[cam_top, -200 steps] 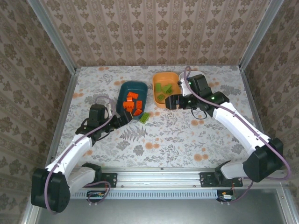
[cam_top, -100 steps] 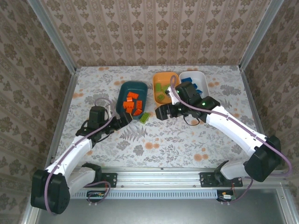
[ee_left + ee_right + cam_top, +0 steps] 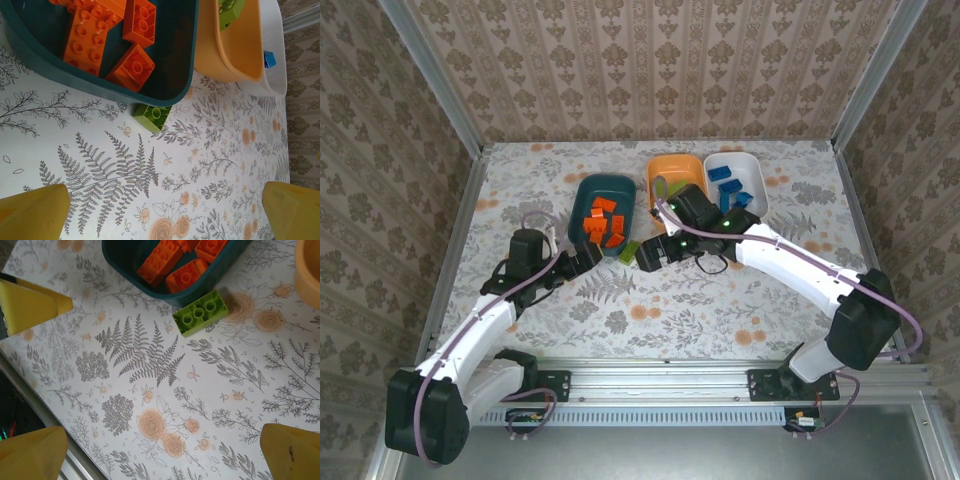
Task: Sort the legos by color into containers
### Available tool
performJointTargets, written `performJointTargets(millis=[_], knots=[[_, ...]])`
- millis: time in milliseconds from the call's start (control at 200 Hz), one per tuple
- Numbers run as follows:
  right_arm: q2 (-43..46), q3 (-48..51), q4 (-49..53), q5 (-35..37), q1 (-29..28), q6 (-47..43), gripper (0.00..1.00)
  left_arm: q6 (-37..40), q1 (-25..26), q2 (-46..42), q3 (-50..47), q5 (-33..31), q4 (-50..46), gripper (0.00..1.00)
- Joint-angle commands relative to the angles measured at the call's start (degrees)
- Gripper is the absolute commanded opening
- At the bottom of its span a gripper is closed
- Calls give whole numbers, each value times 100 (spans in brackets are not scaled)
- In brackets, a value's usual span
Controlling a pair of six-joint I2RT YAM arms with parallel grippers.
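Orange legos [image 3: 603, 222] lie in the teal bin [image 3: 605, 178], green legos [image 3: 670, 190] in the orange bin [image 3: 677, 163] and blue legos [image 3: 728, 180] in the white bin [image 3: 752, 172], so I'd say the sort is nearly done. One green brick [image 3: 629, 252] is left on the bench at frame centre, just beside the teal bin's near rim. The left end effector [image 3: 585, 257] and right end effector [image 3: 647, 257] flank it, both spread and empty.

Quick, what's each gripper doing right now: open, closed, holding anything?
Left gripper: open, holding nothing.
Right gripper: open, holding nothing.
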State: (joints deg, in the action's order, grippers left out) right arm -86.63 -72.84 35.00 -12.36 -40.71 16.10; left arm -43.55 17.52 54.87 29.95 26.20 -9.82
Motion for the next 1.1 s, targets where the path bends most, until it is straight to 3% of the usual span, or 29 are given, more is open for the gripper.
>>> performJointTargets(millis=[0, 295, 570, 760, 1095], knots=[[-155, -256, 225, 367, -145, -296, 100, -44, -47, -116, -86, 35, -36, 100], [-521, -137, -80, 943, -636, -1069, 100, -25, -68, -152, -95, -1, -75, 100], [-69, 1827, -2994, 762, -688, -2134, 100, 5, -84, -174, -103, 8, -154, 100], [-543, 1591, -2713, 350, -668, -2231, 100, 30, -117, -239, -154, -19, -172, 100], [-1552, 925, -2289, 466, -432, -2102, 99, 114, -236, -406, -174, 26, -359, 100]])
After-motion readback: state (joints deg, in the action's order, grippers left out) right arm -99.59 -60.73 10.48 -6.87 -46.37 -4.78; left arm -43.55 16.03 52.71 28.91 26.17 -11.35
